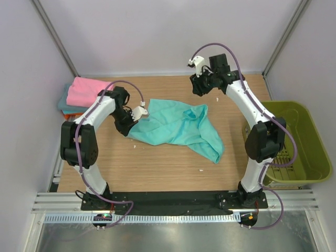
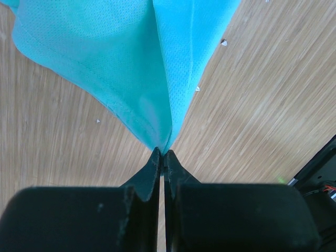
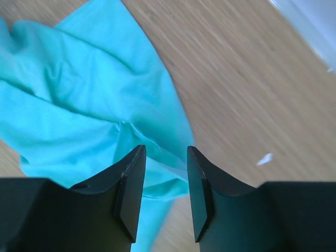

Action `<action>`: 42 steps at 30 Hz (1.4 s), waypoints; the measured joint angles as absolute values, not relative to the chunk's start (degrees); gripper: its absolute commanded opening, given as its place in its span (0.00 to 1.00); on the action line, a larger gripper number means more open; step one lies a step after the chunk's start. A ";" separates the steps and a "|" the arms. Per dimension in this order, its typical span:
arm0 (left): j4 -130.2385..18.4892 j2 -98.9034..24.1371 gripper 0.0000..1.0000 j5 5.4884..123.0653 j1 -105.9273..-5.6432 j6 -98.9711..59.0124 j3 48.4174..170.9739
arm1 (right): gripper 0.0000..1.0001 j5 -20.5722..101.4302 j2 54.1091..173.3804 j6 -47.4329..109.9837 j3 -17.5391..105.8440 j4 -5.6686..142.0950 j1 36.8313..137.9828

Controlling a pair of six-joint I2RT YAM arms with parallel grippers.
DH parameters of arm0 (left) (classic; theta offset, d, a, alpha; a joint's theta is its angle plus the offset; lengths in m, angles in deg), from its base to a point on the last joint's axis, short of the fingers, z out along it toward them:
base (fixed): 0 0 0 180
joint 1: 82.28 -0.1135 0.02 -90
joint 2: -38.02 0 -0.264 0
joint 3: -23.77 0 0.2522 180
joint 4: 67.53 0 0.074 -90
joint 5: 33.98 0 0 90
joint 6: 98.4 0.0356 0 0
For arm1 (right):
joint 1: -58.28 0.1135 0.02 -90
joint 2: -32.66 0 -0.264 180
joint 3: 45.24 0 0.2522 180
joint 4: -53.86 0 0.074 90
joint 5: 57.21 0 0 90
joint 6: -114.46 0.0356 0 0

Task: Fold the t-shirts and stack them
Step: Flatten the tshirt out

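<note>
Wood counter [image 1: 157,168], one teal tee [image 1: 178,126] crumpled at its middle.
Its long axis runs left-far to right-near; sleeves and neck are lost in folds. Left pincer [image 2: 163,154] is clamped on its left edge; right pincer [image 3: 164,157] hangs apart over its far edge. Pink tee [image 1: 86,89] tops a far-left stack, partly behind the left arm [image 1: 79,142].
</note>
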State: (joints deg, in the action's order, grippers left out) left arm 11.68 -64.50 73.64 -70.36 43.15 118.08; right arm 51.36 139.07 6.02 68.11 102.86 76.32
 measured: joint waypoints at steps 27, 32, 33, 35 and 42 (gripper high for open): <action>9.36 -65.74 0.00 71.94 -70.36 38.06 117.42 | 0.40 64.51 159.53 -50.83 96.33 144.06 76.37; 9.19 -66.53 0.00 71.52 -70.36 38.01 117.45 | 0.40 64.49 160.65 -51.20 96.33 144.06 76.80; 9.17 -66.66 0.00 71.44 -70.36 38.01 117.45 | 0.40 64.49 160.98 -51.22 96.30 144.06 76.87; 9.17 -66.84 0.00 71.41 -70.36 38.01 117.45 | 0.40 64.47 161.72 -51.39 96.30 144.06 76.89; 9.03 -66.97 0.00 71.37 -70.36 37.58 117.45 | 0.39 64.40 162.99 -51.59 96.37 144.13 76.94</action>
